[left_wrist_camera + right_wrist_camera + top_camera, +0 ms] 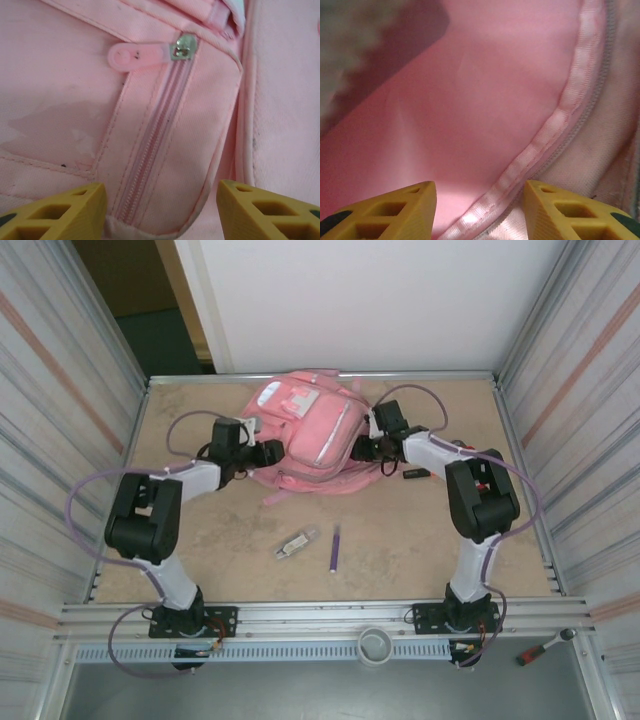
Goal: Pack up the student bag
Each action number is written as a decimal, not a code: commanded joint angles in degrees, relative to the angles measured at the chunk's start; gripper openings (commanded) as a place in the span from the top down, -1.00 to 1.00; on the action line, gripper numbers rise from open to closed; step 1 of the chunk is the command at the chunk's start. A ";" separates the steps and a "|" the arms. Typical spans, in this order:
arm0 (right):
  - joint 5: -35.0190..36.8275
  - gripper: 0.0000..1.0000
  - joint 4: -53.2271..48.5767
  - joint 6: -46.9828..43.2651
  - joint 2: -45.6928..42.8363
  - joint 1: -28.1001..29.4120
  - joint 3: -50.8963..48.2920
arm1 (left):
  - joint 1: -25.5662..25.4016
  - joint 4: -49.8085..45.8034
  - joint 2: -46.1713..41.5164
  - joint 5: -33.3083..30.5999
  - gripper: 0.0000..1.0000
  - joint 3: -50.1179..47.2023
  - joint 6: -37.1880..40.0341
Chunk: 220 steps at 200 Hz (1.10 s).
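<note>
No lettering, brand or number can be read anywhere; the pale patches (290,400) on the student bag (325,440) are too small to make out any print; the zip pull (137,55) bears only dark specks.

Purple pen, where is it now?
Top view: the purple pen lies on the table front-centre, just right of the small silver item, nearer the arm bases than the student bag.

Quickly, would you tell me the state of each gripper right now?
Left gripper: cannot tell; student bag fabric between its jaws.
Right gripper: cannot tell, likewise.
</note>
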 commanded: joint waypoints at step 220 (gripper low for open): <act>7.38 0.28 16.81 28.23 8.68 30.59 4.76 | 5.52 -11.10 -0.85 -1.44 -0.11 4.00 1.96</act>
